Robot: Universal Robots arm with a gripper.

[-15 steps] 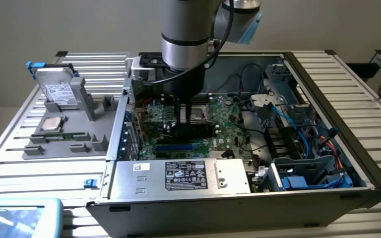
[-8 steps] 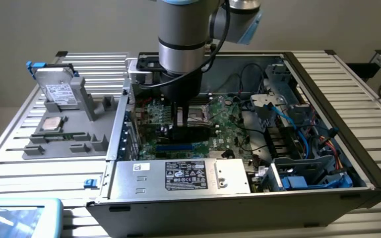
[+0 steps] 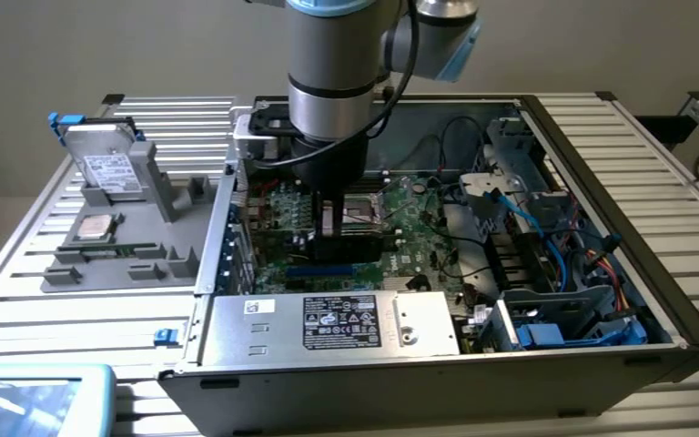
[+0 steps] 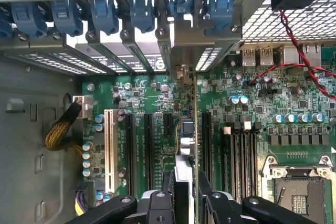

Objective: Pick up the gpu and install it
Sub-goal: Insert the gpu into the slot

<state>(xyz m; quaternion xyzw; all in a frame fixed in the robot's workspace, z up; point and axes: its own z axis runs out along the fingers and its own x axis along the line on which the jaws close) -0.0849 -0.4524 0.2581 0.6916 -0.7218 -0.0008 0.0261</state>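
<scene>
The gpu (image 4: 189, 129) shows edge-on in the wrist view, a thin card standing upright over the green motherboard (image 4: 142, 93). It runs from my fingers up to its metal bracket (image 4: 185, 59) at the case's rear slots. My gripper (image 4: 186, 184) is shut on the gpu, one black finger (image 4: 167, 184) on each face. In the exterior view the gripper (image 3: 339, 223) hangs low inside the open computer case (image 3: 447, 391), and the gpu (image 3: 352, 248) is a dark block under it. Whether the card's edge sits in a slot is hidden.
Black expansion slots and a white slot (image 4: 109, 150) flank the card. Blue slot latches (image 4: 105, 14) line the rear wall. A red-black wire (image 4: 294, 40) and the CPU socket (image 4: 296, 195) lie beside. A power supply (image 3: 338, 323), blue cables (image 3: 544, 228) and a grey tray (image 3: 119, 264) with a hard drive (image 3: 109, 168) stand around.
</scene>
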